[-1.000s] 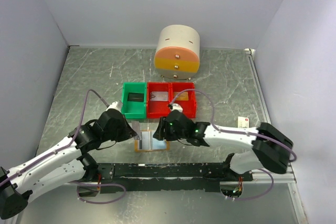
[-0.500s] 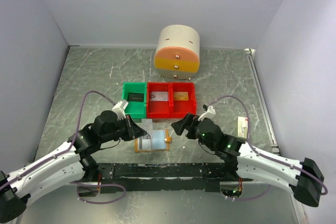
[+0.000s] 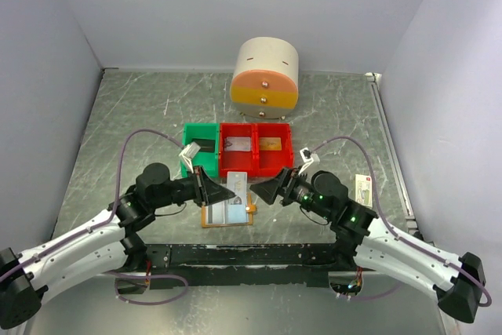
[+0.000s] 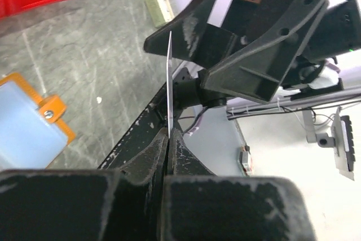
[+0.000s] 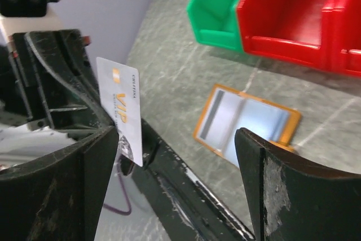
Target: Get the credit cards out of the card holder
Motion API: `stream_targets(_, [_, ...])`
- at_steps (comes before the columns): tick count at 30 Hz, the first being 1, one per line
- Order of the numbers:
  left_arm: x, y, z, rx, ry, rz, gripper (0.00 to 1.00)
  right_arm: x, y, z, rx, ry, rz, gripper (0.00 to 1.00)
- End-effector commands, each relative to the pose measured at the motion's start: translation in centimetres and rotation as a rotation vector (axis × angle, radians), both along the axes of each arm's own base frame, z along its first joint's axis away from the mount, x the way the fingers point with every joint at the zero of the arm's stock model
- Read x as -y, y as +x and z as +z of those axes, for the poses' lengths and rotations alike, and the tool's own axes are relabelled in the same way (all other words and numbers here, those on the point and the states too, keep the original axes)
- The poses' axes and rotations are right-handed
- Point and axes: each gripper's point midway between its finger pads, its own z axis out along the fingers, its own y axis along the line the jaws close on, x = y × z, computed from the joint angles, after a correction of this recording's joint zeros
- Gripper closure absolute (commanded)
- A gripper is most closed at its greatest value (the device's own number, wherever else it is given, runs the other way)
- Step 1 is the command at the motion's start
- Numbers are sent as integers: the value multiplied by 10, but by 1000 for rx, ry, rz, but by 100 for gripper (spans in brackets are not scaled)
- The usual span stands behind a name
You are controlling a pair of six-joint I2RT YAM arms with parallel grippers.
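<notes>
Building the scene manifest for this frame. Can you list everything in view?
card: 1, white-silver with VIP print, held upright over the near middle
card holder: 1, orange rim, pale blue inside, open flat on the table
green bin: 1, green, behind the holder, left end of the row
red bins: 2, red, right of the green one
flat items: 3, dark, grey, gold, one per bin; too small to identify
drawer unit: 1, beige with orange and yellow fronts, far middle
small box: 1, white, right side
table: 1, grey marbled
left gripper: 1, black, shut on the card
right gripper: 1, black, open, facing the card
</notes>
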Motion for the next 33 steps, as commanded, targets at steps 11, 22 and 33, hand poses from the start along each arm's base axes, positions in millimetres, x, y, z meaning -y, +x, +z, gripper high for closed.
stream_targets(11, [11,-19,31,28,-209,-132,93,-47,-31,46,86,265,336,43])
stream_targets(22, [11,-22,35,25,-221,-142,93,-44,-43,48,68,397,471,70])
stream_targets(33, [9,-21,33,20,-226,-124,93,-44,-48,50,55,427,507,85])
